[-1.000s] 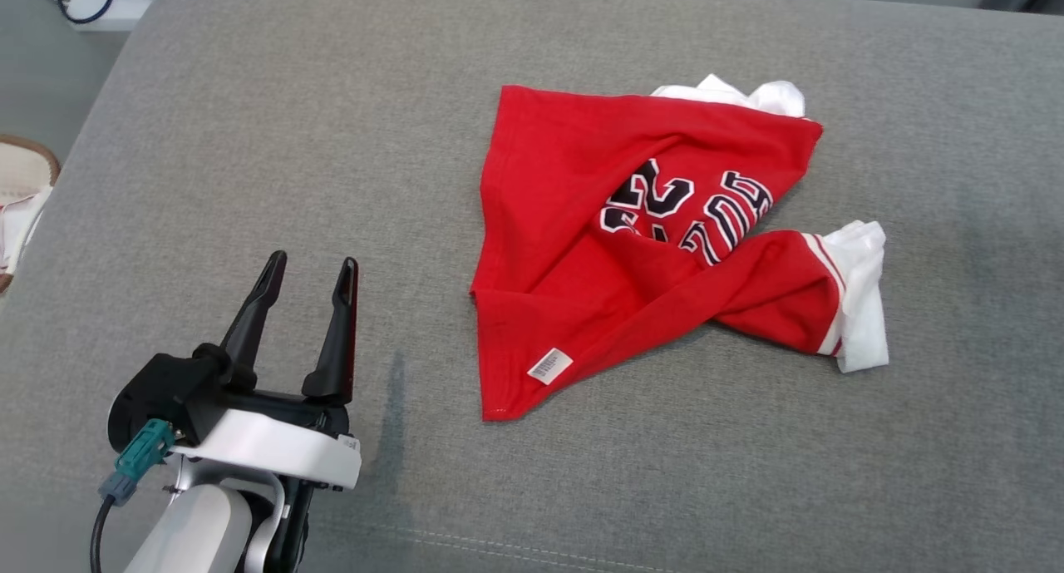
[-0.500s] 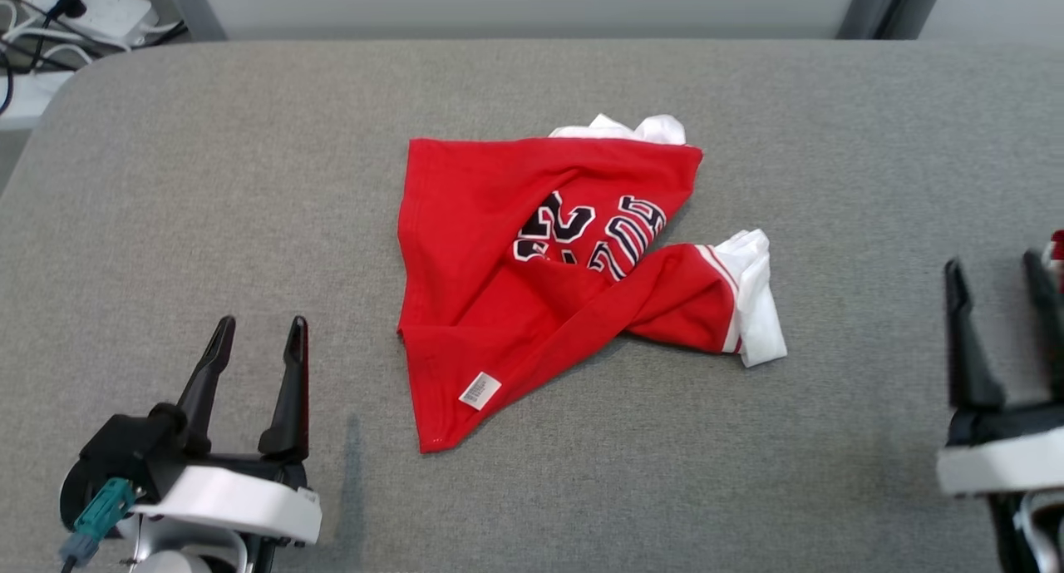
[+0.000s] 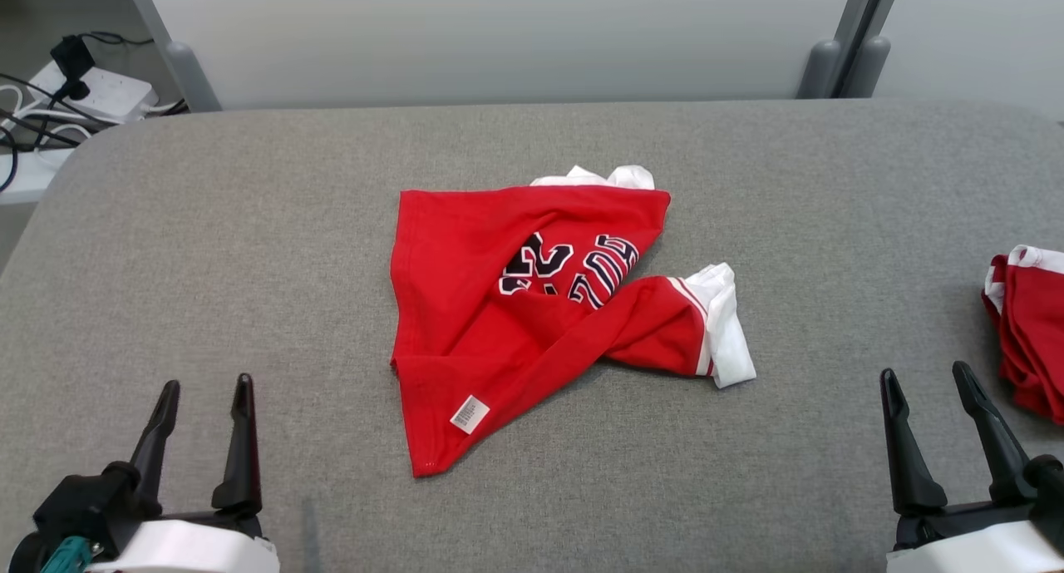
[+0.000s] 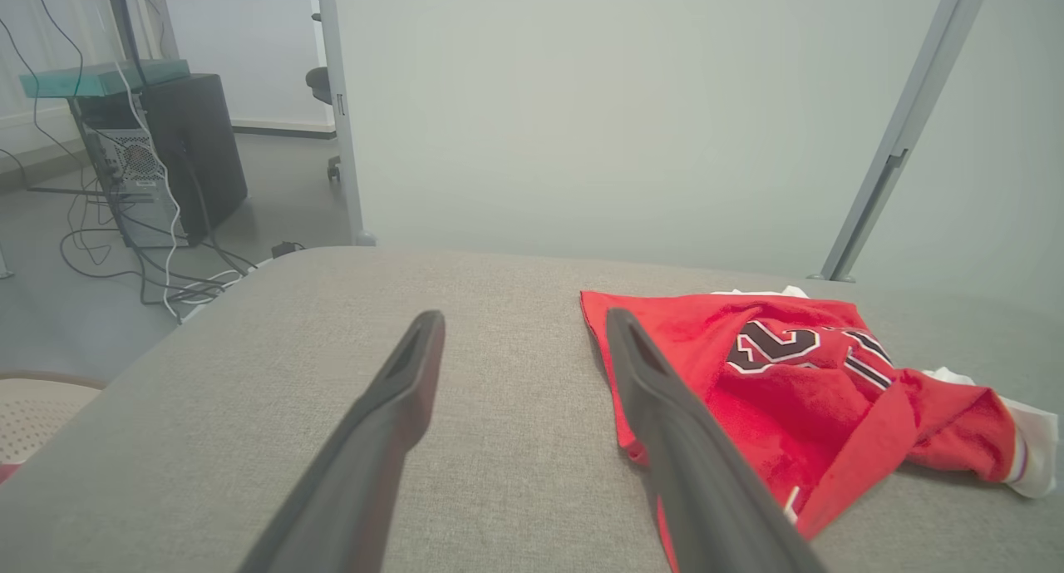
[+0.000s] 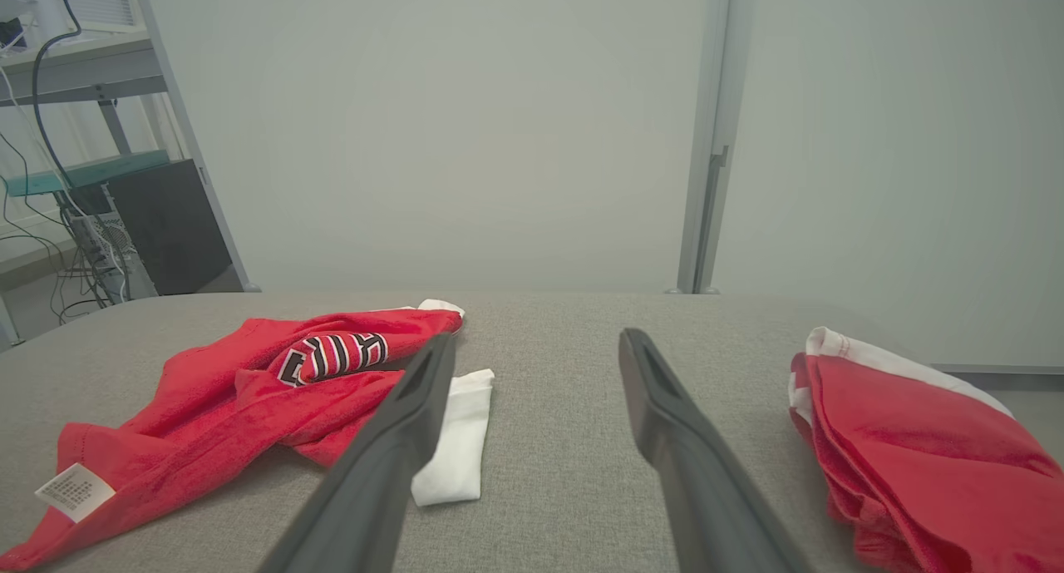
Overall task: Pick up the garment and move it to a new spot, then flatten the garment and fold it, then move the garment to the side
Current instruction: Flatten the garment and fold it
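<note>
A crumpled red garment (image 3: 507, 307) with white sleeves and dark lettering lies in the middle of the grey padded table (image 3: 249, 249). It also lies right of my fingers in the left wrist view (image 4: 798, 382) and left of them in the right wrist view (image 5: 249, 398). My left gripper (image 3: 204, 394) stands open at the lower left, well short of the cloth, nothing between its fingers. My right gripper (image 3: 923, 386) stands open at the lower right, also apart from it and empty.
A folded pile of red and white clothes (image 3: 1027, 332) sits at the table's right edge, close to my right gripper. A power strip and cables (image 3: 75, 99) lie on the floor beyond the far left corner. A pale wall panel (image 3: 499, 32) stands behind the table.
The head camera has tilted up and swung right, so the whole scene shifted down and left. My right gripper and the folded pile came into view. The garment itself has not moved.
</note>
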`<state>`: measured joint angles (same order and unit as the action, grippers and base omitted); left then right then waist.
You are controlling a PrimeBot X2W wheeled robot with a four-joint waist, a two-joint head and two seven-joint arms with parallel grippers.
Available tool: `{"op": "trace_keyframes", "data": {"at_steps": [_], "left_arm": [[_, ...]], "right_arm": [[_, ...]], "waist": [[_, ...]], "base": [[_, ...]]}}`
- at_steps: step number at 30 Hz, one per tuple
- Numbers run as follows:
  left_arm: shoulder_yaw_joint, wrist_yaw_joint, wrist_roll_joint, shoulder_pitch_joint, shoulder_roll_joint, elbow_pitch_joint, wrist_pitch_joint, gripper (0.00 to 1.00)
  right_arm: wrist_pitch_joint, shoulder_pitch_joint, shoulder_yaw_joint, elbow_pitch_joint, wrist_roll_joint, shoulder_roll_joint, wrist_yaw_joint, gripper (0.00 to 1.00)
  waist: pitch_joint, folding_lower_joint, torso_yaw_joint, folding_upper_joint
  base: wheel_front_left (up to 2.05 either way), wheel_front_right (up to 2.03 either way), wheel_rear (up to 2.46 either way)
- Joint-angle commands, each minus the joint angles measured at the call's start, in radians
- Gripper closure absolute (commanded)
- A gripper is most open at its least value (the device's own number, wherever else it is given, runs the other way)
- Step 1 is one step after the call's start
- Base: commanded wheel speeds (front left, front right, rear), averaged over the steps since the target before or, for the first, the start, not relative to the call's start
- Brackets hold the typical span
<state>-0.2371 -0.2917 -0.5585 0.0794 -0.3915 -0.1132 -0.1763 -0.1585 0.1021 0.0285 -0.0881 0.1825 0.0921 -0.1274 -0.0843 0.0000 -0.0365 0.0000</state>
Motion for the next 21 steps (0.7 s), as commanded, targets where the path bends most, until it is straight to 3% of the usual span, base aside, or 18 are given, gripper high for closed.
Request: {"op": "trace_keyframes", "data": {"at_steps": [1, 21], "left_arm": [[0.047, -0.009, -0.007, -0.023, -0.026, -0.024, -0.002, 0.0], [0.05, -0.031, -0.009, 0.007, -0.038, -0.061, 0.005, 0.0]], "right_arm": [[0.004, -0.005, -0.02, -0.031, -0.004, 0.01, -0.003, 0.0], [0.015, -0.001, -0.029, -0.043, 0.005, 0.014, -0.003, 0.0]], "waist": [[0.012, 0.0, 0.003, 0.0], [0.026, 0.0, -0.01, 0.0]], "base": [[0.0, 0.0, 0.0], [0.0, 0.0, 0.0]]}}
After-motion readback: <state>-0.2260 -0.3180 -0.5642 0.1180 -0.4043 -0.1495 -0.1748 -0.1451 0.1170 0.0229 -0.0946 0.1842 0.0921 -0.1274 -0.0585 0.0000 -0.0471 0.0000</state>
